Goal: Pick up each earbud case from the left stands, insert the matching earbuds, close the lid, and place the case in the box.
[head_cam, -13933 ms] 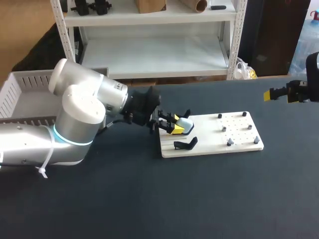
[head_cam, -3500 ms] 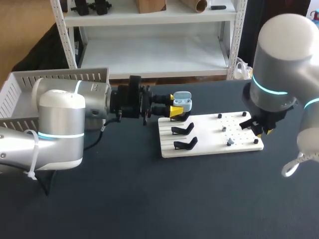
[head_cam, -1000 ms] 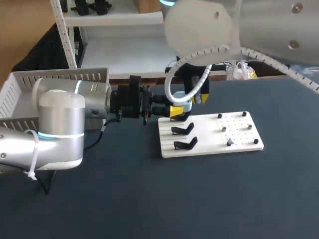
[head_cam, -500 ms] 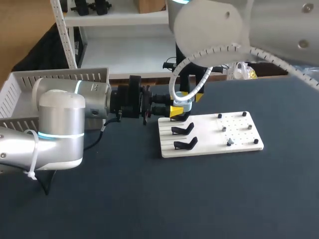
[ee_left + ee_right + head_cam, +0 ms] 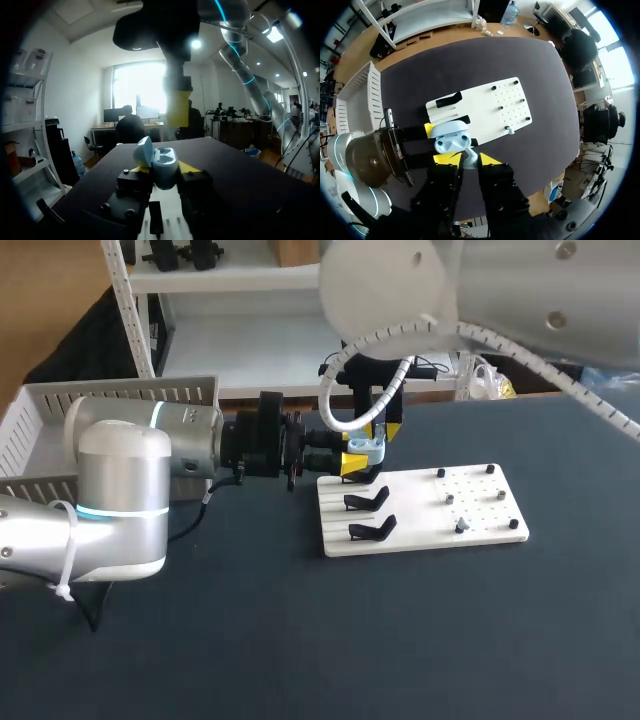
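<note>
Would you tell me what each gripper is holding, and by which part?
Left gripper: the open earbud case, gripped by the sides of its base. Right gripper: an earbud; which part cannot be told.

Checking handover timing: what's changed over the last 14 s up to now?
Left gripper lifted the earbud case off its stand and holds it, lid open, over the left end of the board. Right gripper swung in from the right and now hangs over the case pinching what looks like an earbud. The board stayed put.
</note>
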